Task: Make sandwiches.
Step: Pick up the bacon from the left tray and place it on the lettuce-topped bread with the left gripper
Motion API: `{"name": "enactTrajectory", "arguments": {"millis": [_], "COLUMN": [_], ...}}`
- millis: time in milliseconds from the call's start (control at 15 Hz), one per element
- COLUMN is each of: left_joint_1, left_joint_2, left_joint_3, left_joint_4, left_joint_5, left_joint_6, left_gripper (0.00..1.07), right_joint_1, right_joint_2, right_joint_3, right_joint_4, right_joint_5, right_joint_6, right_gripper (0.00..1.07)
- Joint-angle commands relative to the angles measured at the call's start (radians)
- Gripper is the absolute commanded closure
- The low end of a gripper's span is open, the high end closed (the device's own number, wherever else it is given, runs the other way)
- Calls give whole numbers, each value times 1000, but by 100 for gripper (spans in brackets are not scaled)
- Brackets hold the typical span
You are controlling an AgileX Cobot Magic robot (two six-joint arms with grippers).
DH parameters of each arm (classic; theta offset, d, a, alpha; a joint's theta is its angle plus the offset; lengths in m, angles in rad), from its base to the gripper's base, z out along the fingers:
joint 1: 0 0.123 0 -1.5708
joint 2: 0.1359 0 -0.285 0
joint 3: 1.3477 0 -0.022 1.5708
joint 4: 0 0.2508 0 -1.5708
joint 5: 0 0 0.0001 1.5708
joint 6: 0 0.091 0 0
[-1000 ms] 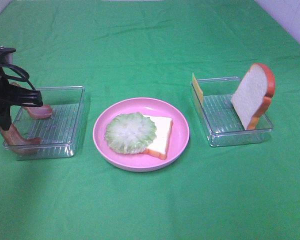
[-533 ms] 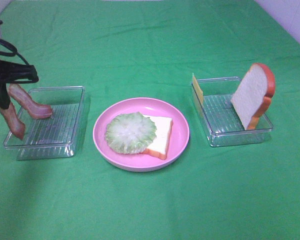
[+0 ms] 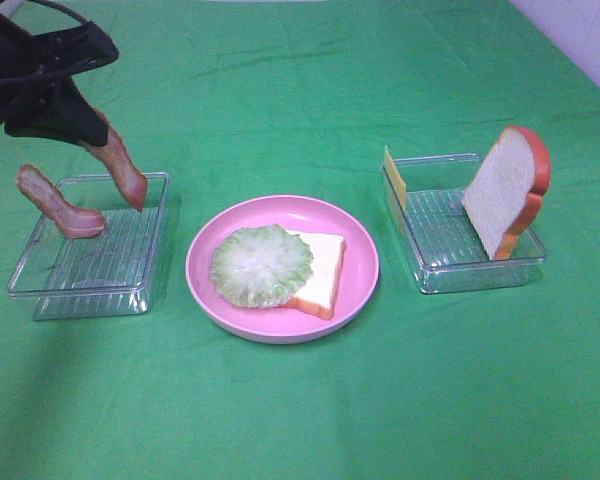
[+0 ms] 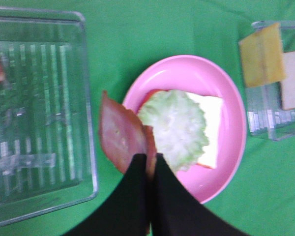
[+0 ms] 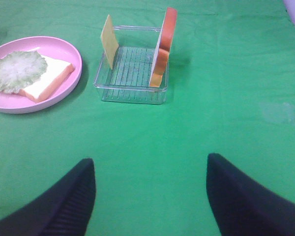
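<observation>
The plate [image 3: 365,265] sits between two trays. On it, lettuce [image 3: 260,265] lies on a bread slice [image 3: 325,265]. A bacon strip [image 3: 65,210] rests in the left tray [image 3: 90,292]; cheese [image 3: 394,178] and a second bread slice [image 3: 500,190] stand in the right tray [image 3: 480,278].

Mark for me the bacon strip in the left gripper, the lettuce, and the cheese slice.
bacon strip [image 3: 122,172], exterior high view, middle of the hanging strip.
lettuce [image 3: 261,265], exterior high view, centre of the leaf.
cheese slice [image 5: 109,42], right wrist view, middle of its flat face.
</observation>
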Motion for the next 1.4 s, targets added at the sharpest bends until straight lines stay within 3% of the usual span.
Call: {"name": "enactTrajectory", "arguments": {"millis": [67,333,400,933,1133,1400], "left_joint_1": [-1,-9,-50,-261,-262,-261], "left_joint_2": [-3,34,77,309,346,350], "left_joint_3": [-2,-2,-2,-2,-2,-2], "left_joint_4": [-213,-595,-696,-732,-702,-566], "left_joint_5": [-19,64,101,67,39,-119], "left_joint_6": [163,453,540,583,589,574], "left_gripper": [107,107,107,107,107,107], "right_joint_1": [-7,-7,-7,-7,-7,-7], "right_joint_2": [-11,-11,-11,-11,-11,-11], "right_joint_3": [4,4,4,4,4,4], "right_joint_4": [-10,-10,-10,-10,-10,-10], "right_joint_5": [-11,-11,-11,-11,-11,-11], "right_joint_6": [6,6,6,6,6,6], "right_gripper": [45,45,45,45,45,45]}}
